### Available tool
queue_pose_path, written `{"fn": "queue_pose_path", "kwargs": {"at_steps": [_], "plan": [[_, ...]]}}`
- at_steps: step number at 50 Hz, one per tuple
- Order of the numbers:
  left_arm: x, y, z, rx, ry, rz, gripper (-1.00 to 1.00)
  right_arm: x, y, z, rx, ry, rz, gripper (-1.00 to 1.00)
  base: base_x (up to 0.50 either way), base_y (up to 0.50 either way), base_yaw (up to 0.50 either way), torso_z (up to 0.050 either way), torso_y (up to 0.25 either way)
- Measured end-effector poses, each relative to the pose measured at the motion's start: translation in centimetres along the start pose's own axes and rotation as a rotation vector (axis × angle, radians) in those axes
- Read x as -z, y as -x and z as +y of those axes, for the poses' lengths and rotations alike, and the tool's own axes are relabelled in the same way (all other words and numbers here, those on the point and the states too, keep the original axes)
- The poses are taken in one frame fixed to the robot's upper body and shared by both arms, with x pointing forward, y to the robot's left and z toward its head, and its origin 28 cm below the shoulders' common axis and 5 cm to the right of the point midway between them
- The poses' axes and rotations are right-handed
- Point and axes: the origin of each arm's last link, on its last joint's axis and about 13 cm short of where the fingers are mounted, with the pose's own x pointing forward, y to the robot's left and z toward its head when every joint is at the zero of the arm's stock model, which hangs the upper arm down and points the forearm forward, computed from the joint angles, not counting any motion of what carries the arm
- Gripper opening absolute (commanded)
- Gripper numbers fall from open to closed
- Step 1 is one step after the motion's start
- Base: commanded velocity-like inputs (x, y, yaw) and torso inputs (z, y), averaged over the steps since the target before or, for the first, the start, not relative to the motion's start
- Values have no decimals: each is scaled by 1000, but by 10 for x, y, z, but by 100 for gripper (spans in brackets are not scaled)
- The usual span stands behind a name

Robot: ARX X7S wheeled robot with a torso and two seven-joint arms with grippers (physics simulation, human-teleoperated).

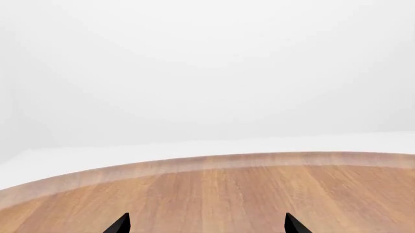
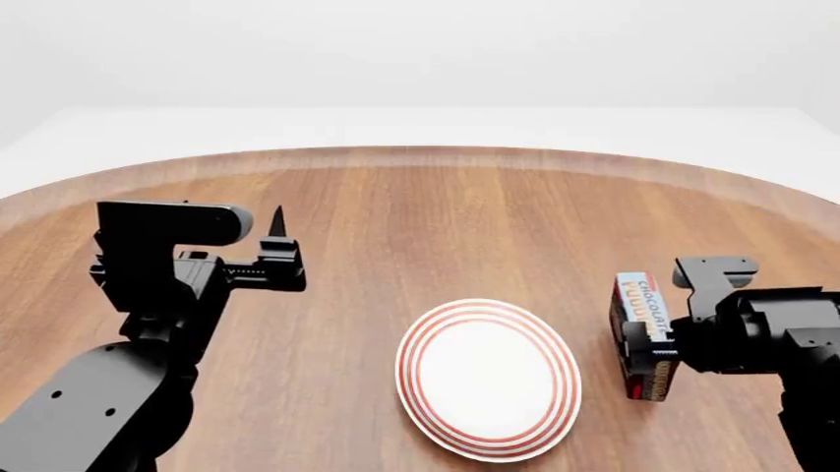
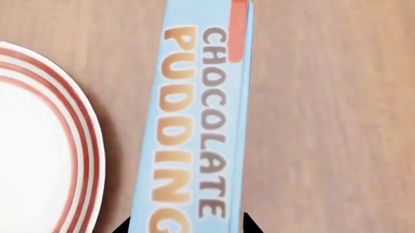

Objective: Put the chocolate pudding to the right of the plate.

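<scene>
Bright, even light is being cast from above across the wooden table [image 2: 434,216], and no glare is being produced on it. A soft shadow is being thrown beside the plate [image 3: 39,145], toward the chocolate pudding [image 3: 194,121], just ahead of the right gripper [image 3: 186,224] fingertips. The carton's lettering is being rendered slightly soft in the close view. Beyond the left gripper [image 1: 206,224] fingertips, the backdrop is being washed out to featureless white.

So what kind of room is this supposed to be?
Probably a bare simulated test scene, not a real room: a round wooden table against blank white surroundings, holding only a red-ringed plate and a chocolate pudding carton.
</scene>
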Motion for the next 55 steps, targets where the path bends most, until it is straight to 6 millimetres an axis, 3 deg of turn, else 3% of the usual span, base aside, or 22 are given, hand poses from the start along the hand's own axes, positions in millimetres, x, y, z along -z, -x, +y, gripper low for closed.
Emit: {"fn": "queue_pose_path", "kwargs": {"at_steps": [17,18,40,55], "plan": [[0,0,0,2,1,1,100,2,-5,2,2,-2,-6,-100,0,0,0,0,0],[0,0,0,2,2,1,100,2,-5,2,2,-4,-6,100,0,0,0,0,0],[1,0,-1,4,4,1,100,-3,-2,0,-1,11,-9,100,0,0,0,0,0],[2,0,-1,5,6,5,100,-28,38,-2,-29,1,-135,100,0,0,0,0,0]]}}
